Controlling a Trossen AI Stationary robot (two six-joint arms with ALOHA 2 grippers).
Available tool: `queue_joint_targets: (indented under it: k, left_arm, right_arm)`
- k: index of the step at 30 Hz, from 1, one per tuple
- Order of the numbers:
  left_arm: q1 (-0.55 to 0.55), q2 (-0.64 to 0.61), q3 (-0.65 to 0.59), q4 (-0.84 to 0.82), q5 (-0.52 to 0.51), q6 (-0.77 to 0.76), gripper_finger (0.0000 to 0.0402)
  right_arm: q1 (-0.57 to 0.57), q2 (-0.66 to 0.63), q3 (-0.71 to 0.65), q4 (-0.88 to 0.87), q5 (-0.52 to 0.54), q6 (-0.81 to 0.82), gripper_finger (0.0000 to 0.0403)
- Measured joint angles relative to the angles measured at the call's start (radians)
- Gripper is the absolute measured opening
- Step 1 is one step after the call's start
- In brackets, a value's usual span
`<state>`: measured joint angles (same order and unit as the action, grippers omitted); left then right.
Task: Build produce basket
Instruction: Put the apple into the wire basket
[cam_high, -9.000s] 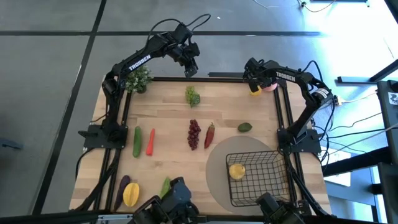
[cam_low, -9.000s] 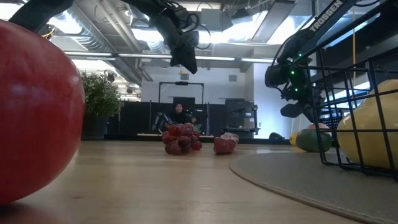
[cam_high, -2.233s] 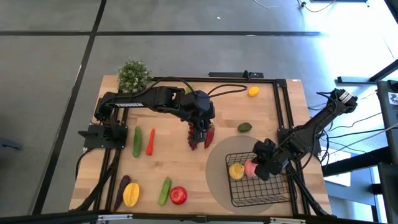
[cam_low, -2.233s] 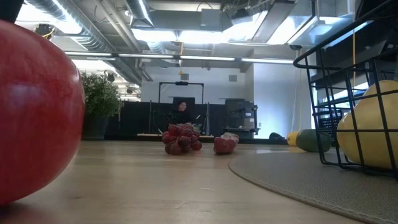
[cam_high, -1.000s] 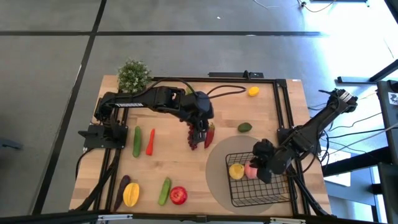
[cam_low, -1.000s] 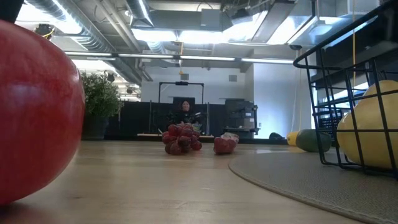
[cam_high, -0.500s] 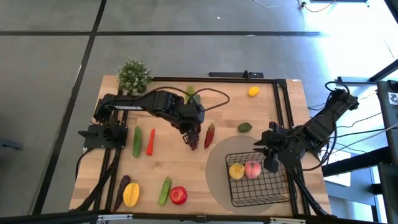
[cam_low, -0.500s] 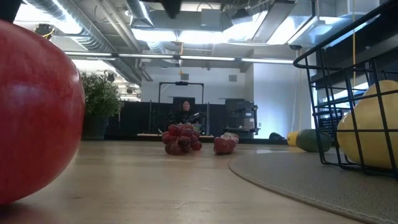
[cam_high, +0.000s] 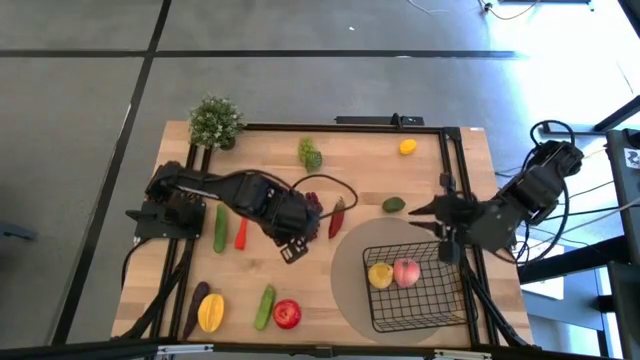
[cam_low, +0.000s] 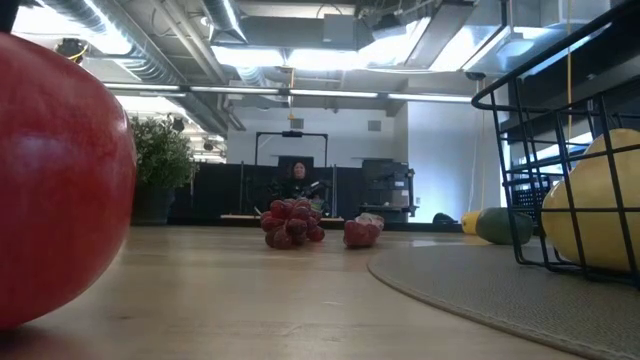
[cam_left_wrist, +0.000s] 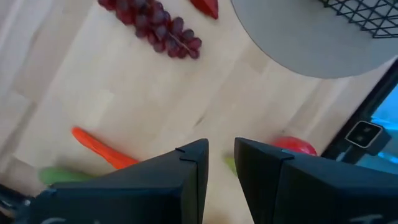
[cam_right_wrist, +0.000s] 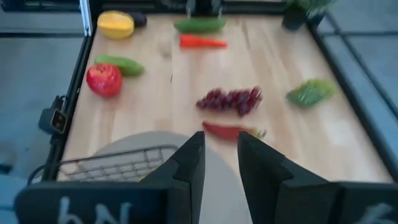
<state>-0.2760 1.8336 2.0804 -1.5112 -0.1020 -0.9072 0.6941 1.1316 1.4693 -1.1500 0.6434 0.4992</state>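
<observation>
Two pieces of produce lay in the basket (cam_high: 420, 290), which sat on a round grey mat (cam_high: 352, 270) at the table's near right corner: a yellow fruit (cam_high: 380, 275) and a pink peach (cam_high: 406, 271), side by side against the basket's far wall. Everything else was out on the wooden table (cam_high: 370, 175). The dark red grapes (cam_high: 312, 207) and a red chili (cam_high: 338, 216) lay near the middle, just off the mat's edge, and an avocado (cam_high: 394, 205) sat a little beyond the basket. Green grapes (cam_high: 310, 154) and a lemon (cam_high: 407, 147) rested near the far edge. On the left lay a cucumber (cam_high: 220, 228) and a carrot (cam_high: 241, 233). Along the near edge were a red apple (cam_high: 287, 314), another green vegetable (cam_high: 265, 306), a mango (cam_high: 210, 313) and an eggplant (cam_high: 197, 298).

The left gripper (cam_high: 291, 250) hung over bare wood just on the near side of the dark red grapes, holding nothing, its jaws nearly pressed together with only a thin gap in the left wrist view. The right gripper (cam_high: 447, 243) hovered above the basket's far right corner, also empty, its jaws likewise showing just a narrow slit.

Judging by this, the basket was barely started and a fresh pick was due. The left arm looked best placed for the grapes or chili; it would need to spread its jaws, settle over the bunch, then carry it across to the basket.
</observation>
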Motion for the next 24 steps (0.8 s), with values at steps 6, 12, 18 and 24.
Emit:
queue_joint_targets:
  k: [6,12,18,24]
  left_arm:
    - [-0.067,0.0,0.0,0.0,-0.003,-0.174,0.0067]
    - [-0.138,0.0,0.0,0.0,-0.069,-0.372,0.0067]
    - [-0.203,0.0,0.0,0.004,-0.121,-0.512,0.0067]
    - [-0.258,0.004,0.001,0.004,-0.119,-0.611,0.0067]
  right_arm:
    - [-0.071,0.0,0.11,0.006,0.004,-0.039,0.0088]
    - [-0.104,-0.001,0.202,0.016,0.003,-0.153,0.0088]
    - [-0.104,0.0,0.239,0.04,0.001,-0.295,0.0088]
    - [-0.104,0.0,0.245,0.04,-0.016,-0.295,0.0088]
